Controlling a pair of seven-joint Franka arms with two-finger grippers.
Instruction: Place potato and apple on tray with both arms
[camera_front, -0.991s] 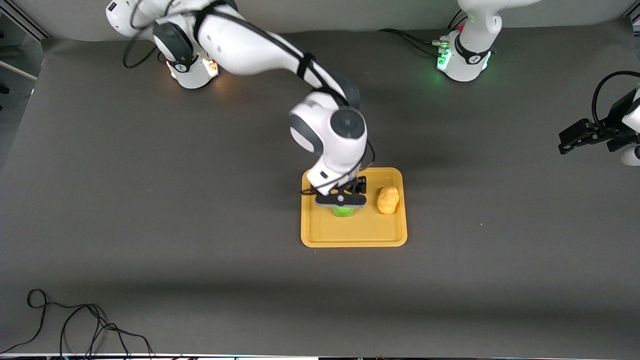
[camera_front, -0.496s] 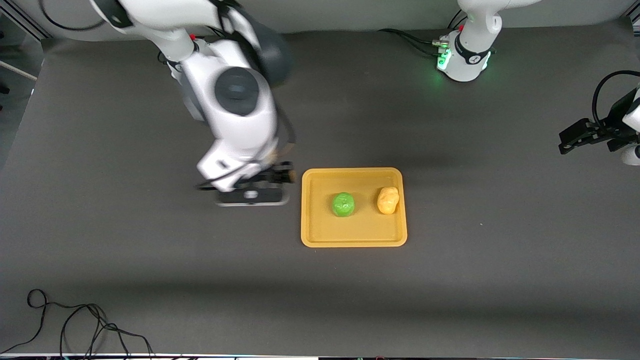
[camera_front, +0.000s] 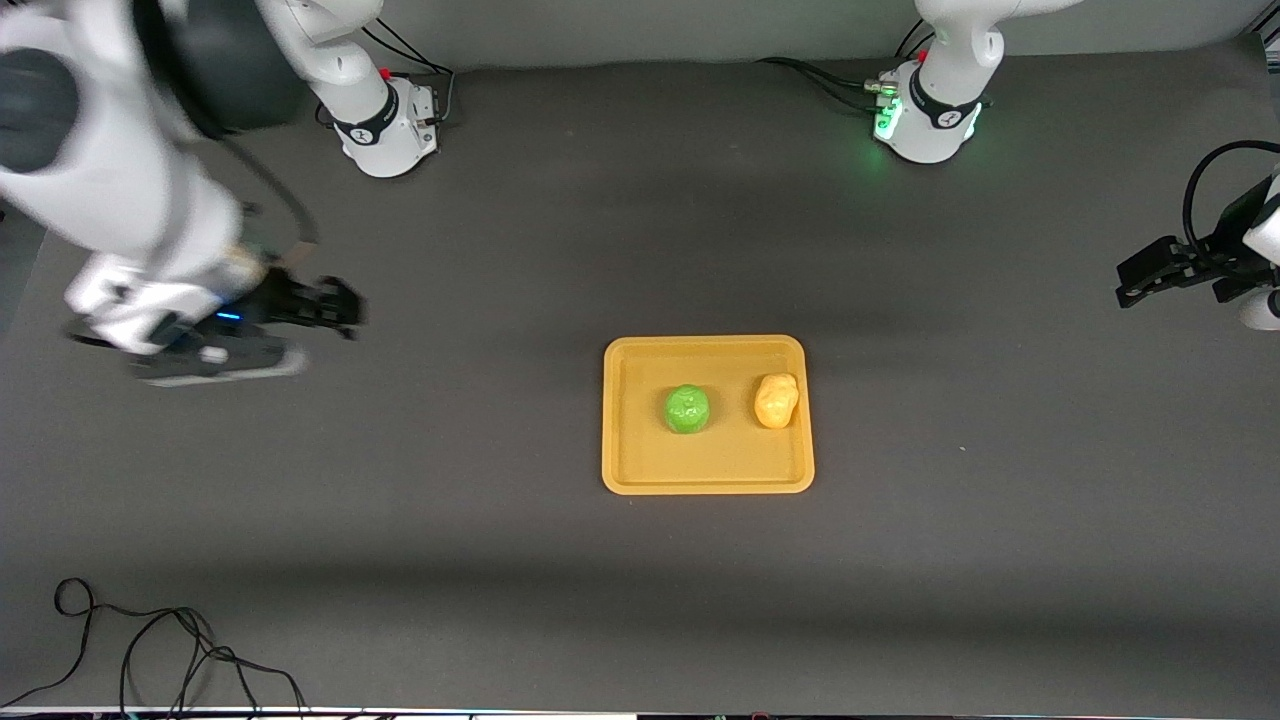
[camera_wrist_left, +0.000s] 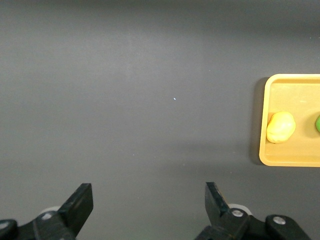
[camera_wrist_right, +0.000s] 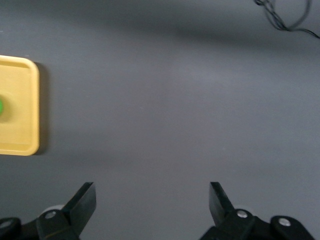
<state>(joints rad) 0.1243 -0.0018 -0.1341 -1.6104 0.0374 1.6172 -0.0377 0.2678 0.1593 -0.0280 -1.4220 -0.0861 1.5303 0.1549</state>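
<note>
The orange-yellow tray (camera_front: 700, 465) lies mid-table. On it rest the green apple (camera_front: 687, 409) and, beside it toward the left arm's end, the yellow-tan potato (camera_front: 776, 400). Neither is touched. My right gripper (camera_front: 338, 305) hangs open and empty over bare table well off the tray toward the right arm's end; its wrist view shows its gripper (camera_wrist_right: 152, 192), the tray's corner (camera_wrist_right: 22, 85) and a sliver of apple (camera_wrist_right: 1, 107). My left gripper (camera_front: 1135, 285) waits open and empty at the left arm's end. The left wrist view shows that gripper (camera_wrist_left: 149, 192), the tray (camera_wrist_left: 300, 100), potato (camera_wrist_left: 280, 127) and apple (camera_wrist_left: 318, 123).
A dark grey mat covers the table. A loose black cable (camera_front: 150, 640) lies near the front edge toward the right arm's end, and the cable (camera_wrist_right: 285, 15) also shows in the right wrist view. The arm bases (camera_front: 385, 125) (camera_front: 930, 115) stand along the table's farthest edge.
My right gripper has lifted off the apple, leaving it on the tray, and swung far away toward the right arm's end. The left arm has not moved.
</note>
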